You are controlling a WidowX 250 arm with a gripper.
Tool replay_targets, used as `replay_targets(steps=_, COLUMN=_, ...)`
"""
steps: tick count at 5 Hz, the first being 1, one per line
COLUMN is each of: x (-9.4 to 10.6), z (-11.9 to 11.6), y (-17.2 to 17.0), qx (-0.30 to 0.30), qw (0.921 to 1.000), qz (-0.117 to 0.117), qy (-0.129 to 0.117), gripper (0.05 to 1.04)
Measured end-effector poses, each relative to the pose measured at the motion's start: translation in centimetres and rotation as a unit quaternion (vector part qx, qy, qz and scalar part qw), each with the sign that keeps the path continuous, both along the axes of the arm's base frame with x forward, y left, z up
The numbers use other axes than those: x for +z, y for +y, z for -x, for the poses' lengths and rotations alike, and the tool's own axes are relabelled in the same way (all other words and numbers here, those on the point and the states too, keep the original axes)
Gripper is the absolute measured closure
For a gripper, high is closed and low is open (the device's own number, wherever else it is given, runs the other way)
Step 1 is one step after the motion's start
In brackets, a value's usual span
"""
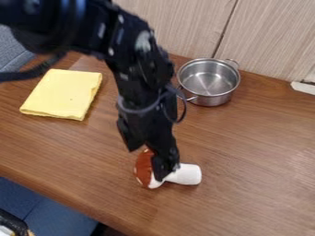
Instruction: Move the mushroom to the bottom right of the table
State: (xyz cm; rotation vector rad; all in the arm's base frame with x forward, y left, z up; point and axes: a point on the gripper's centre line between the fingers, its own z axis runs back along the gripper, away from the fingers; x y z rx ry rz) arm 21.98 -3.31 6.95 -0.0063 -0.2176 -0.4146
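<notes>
The wooden table (258, 152) is partly hidden by the black arm (92, 27). Beside the arm a folded yellow cloth (61, 94) is seen; the metal pot (209, 83) is set near the wall (271, 41). Whether the gripper (164, 171) is spread or closed cannot be told; by it the mushroom (186, 174) is partly covered, near the table's front edge. One cloth, one pot and one mushroom are counted.

Shiny metal on smooth wood

Your pot (209, 82) was smooth, glossy metal; your desk (246, 152) was brown wood; your folded cloth (63, 93) looked matt.
</notes>
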Motion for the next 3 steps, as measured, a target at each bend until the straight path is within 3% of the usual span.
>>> replay_targets(steps=2, x=4.8, z=-1.1, y=1.1, qx=0.019, qw=0.9985, qz=0.02, qy=-0.047, gripper=0.082)
replay_targets(steps=3, x=4.8, z=-1.0, y=1.1, qx=0.017, qw=0.9986, qz=0.02, qy=-0.046, gripper=0.082)
